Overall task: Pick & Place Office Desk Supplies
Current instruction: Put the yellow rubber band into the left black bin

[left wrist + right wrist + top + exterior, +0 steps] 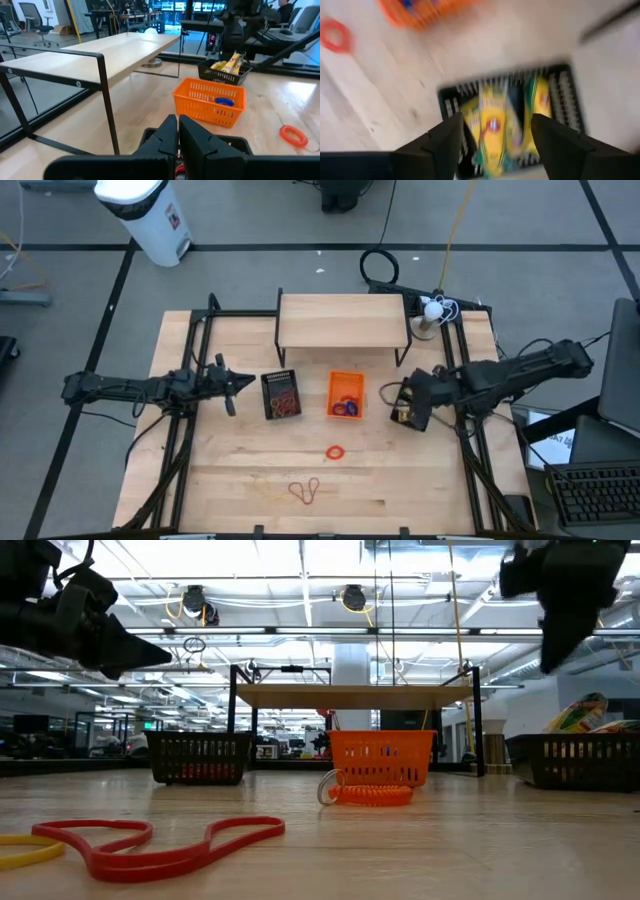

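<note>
The right end effector (492, 137) is hovering wide open and empty above the black bin (510, 85) of yellow packets (492, 125), the left end effector (178, 132) is waiting closed beside another bin (281, 394), and loose bands (305, 491) are lying on the surface (420, 470), where thin rubber risks slipping any pinch.

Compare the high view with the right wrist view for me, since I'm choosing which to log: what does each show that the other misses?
Only the high view shows the left gripper beside the black basket of red bands, the loose rubber bands near the table's front edge, the wooden shelf and the white bin on the floor.

Only the right wrist view clearly shows the yellow packets inside the right black basket, between the open right gripper fingers.

Both show the orange basket and the red ring lying on the table.
</note>
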Robot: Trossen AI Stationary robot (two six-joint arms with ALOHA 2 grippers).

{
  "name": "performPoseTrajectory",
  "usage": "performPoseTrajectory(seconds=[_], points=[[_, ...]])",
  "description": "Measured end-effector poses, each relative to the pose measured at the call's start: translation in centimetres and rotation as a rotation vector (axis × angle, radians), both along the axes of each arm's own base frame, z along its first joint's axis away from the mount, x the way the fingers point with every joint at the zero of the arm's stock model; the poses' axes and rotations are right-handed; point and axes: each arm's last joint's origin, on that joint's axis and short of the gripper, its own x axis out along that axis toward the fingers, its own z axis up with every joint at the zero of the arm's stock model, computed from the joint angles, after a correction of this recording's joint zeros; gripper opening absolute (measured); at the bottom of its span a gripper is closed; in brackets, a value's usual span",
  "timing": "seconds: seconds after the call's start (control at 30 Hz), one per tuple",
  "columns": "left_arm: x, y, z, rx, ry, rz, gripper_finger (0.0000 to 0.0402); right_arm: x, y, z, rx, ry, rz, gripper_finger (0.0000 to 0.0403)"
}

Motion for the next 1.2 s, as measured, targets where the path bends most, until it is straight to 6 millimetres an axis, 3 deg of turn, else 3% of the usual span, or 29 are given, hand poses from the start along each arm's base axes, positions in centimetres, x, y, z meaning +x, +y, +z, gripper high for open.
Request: performPoseTrajectory(seconds=[0.17,0.3,0.43,0.53,0.63,0.73,0.9,1.2], points=[[0.0,0.0,0.3,-0.037,-0.039,0.004,0.0021,-2.8,0.0,3.0,-0.153,-0.288,0.074,0.0183],[0.0,0.0,0.4,-0.043,-0.059,0.004,0.0021,-4.4,0.4,4.8,-0.245,-0.6,0.247,0.014],[0.0,0.0,0.5,-0.101,-0.085,0.006,0.0021,-4.8,1.0,5.0,-0.267,-0.984,0.428,0.0082],[0.1,-0.1,0.4,-0.12,-0.074,-0.035,0.0021,-4.6,1.5,3.4,-0.255,-1.176,0.529,0.0034],[0.1,-0.3,0.3,-0.116,-0.059,-0.095,0.0021,-4.0,1.3,0.4,-0.284,-1.163,0.508,0.0006],[0.1,-0.4,0.3,-0.11,-0.057,-0.116,0.0021,-3.5,1.1,-1.8,-0.253,-1.165,0.539,0.0016],[0.1,-0.2,0.3,-0.059,-0.048,-0.069,0.0021,-3.1,0.1,-3.4,-0.209,-1.263,0.575,0.001],[0.0,0.1,0.5,-0.003,-0.053,0.038,0.0021,-2.9,-1.9,-5.3,-0.183,-1.273,0.619,0.0001]])
